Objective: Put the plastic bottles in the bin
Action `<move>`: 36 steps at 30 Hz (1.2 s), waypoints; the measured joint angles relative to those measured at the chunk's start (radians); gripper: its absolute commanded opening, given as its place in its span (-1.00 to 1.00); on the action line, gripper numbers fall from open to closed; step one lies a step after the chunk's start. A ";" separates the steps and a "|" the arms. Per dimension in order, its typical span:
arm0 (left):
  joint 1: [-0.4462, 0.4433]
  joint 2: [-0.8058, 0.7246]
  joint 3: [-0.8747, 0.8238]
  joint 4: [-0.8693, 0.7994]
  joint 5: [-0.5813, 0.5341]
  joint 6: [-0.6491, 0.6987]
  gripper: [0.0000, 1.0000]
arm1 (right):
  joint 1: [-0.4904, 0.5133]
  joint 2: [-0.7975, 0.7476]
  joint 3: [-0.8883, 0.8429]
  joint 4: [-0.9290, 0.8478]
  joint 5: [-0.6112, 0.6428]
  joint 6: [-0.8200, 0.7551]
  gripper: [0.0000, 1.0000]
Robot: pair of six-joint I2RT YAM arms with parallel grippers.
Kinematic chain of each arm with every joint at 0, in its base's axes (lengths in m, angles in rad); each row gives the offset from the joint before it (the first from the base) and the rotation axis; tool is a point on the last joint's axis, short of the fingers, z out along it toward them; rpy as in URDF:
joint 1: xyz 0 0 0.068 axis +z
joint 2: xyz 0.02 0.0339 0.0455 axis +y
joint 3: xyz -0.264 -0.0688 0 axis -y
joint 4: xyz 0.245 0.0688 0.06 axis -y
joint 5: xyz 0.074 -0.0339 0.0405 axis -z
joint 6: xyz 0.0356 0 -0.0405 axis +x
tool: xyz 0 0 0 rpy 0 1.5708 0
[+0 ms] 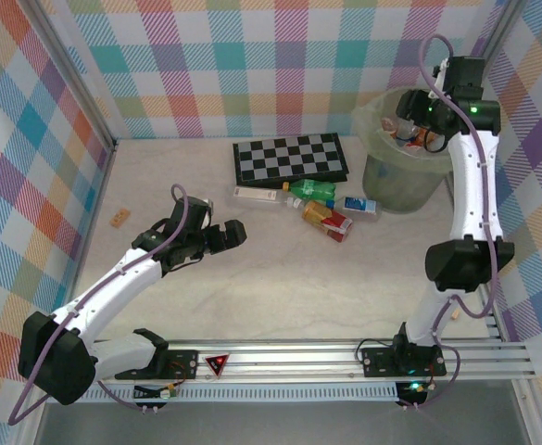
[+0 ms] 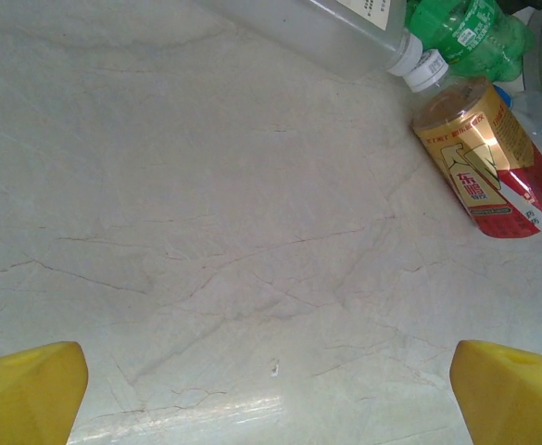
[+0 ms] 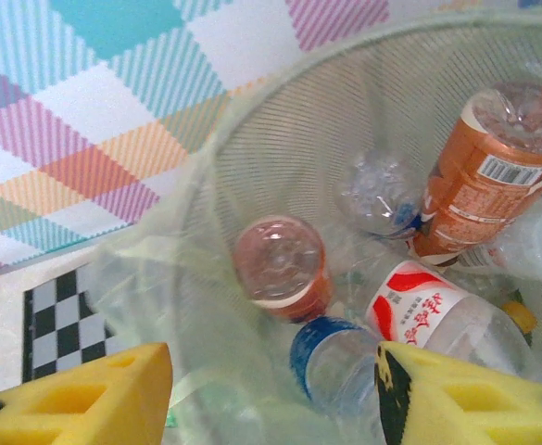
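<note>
Several plastic bottles lie on the table in front of the checkerboard: a clear one [image 1: 257, 195], a green one [image 1: 312, 190], a blue-labelled one [image 1: 356, 205] and a gold-and-red one [image 1: 327, 221]. My left gripper [image 1: 224, 236] hovers open to their left with nothing between its fingers. In the left wrist view the gold-and-red bottle [image 2: 488, 158] and the green bottle [image 2: 470, 32] sit at the upper right, well ahead of the left gripper [image 2: 269, 371]. My right gripper [image 1: 419, 120] hangs open over the bin [image 1: 382, 176]. Below the right gripper [image 3: 272, 371], a blue-labelled bottle [image 3: 335, 362] lies among several others inside the bin [image 3: 206, 185].
The black-and-grey checkerboard [image 1: 289, 158] lies at the back centre, just behind the bottles. A tan wooden block [image 1: 119, 218] sits at the left and another [image 1: 458, 313] by the right arm's base. Plaid walls close in the table on three sides.
</note>
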 measured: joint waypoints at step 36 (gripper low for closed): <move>0.052 -0.008 -0.042 0.002 -0.013 -0.023 1.00 | 0.572 0.356 -0.223 0.146 -0.175 -0.702 0.97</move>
